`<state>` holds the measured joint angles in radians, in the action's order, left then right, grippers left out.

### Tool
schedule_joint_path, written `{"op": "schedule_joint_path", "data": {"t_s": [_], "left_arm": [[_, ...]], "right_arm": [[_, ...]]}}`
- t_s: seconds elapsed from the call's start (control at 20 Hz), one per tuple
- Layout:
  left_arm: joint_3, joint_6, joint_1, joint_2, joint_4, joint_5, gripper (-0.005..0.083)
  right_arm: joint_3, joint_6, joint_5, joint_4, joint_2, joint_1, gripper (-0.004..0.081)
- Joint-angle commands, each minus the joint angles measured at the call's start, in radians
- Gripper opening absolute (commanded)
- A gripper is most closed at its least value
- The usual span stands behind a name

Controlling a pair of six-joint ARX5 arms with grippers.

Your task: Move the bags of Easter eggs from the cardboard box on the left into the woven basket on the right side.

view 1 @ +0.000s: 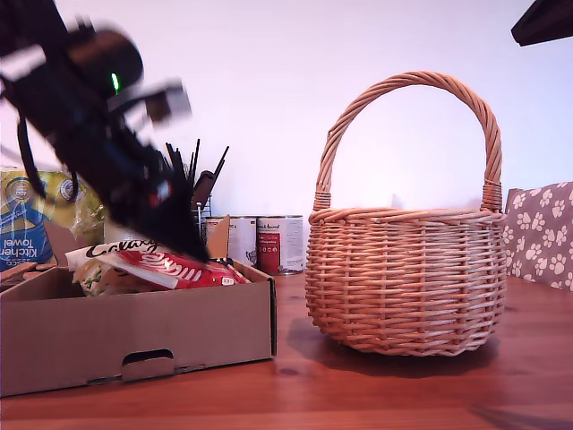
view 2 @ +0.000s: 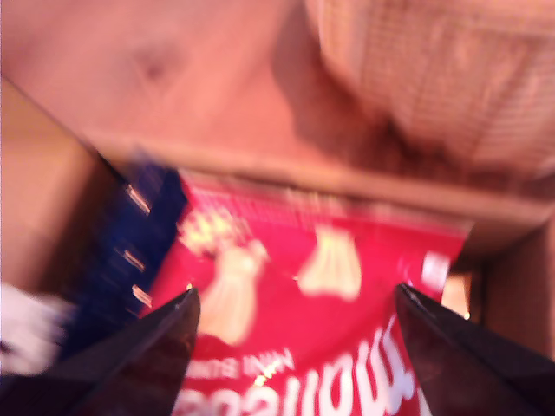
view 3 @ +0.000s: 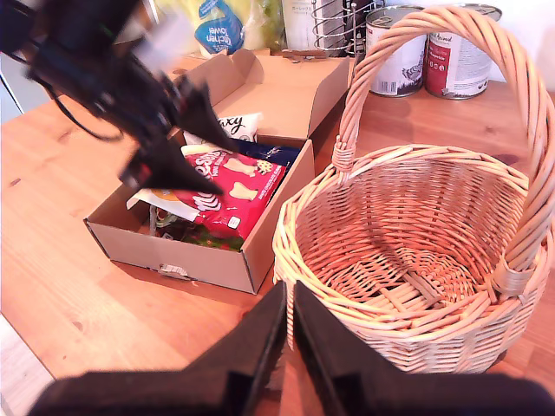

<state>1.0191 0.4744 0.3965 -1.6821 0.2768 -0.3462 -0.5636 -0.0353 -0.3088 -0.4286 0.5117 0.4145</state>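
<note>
We have moved nothing yet: the woven basket [view 3: 408, 251] is bare inside, the bags stay in the cardboard box [view 3: 221, 260], our first hand [view 2: 295, 347] spread over the red bag [view 2: 329, 295], our second hand [view 3: 289, 347] pressed together.

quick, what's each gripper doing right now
My first gripper: open, jaws spread over the red bag in the cardboard box, not gripping it.
My second gripper: shut, empty, above the woven basket.
</note>
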Motion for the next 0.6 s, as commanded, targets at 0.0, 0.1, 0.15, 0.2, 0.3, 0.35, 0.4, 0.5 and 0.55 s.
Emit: {"op": "schedule_joint_path", "data": {"t_s": [0.0,0.1,0.15,0.2,0.3,0.35,0.4,0.5,0.55], "left_arm": [[-0.002,-0.006,-0.004,-0.032,0.012,0.016,0.0658],[-0.002,-0.004,-0.004,-0.058,0.026,0.034,0.0658],[-0.002,-0.003,-0.004,-0.061,0.037,0.037,0.0657],[-0.002,-0.003,-0.004,-0.064,0.040,0.038,0.0653],[-0.002,0.002,-0.004,-0.064,0.040,0.041,0.0565],[-0.002,0.005,-0.004,-0.064,0.042,0.041,0.0469],[-0.002,0.004,-0.004,-0.064,0.042,0.041,0.0344],[-0.002,0.004,-0.004,-0.064,0.040,0.041,0.0109],[-0.001,0.004,-0.004,-0.064,0.038,0.041,0.0065]], "right_arm": [[-0.006,-0.008,-0.006,0.008,-0.004,0.004,-0.0013],[-0.006,-0.008,-0.006,0.008,-0.004,0.004,-0.0013],[-0.006,-0.008,-0.006,0.009,-0.004,0.004,-0.0013],[-0.006,-0.008,-0.006,0.009,-0.004,0.004,-0.0013],[-0.006,-0.007,-0.006,0.011,-0.004,0.004,-0.0013],[-0.006,-0.007,-0.006,0.012,-0.004,0.004,-0.0013],[-0.006,-0.008,-0.006,0.013,-0.004,0.004,-0.0013],[-0.006,-0.008,-0.006,0.013,-0.004,0.004,-0.0013],[-0.006,-0.008,-0.006,0.013,-0.004,0.004,-0.0013]]}}
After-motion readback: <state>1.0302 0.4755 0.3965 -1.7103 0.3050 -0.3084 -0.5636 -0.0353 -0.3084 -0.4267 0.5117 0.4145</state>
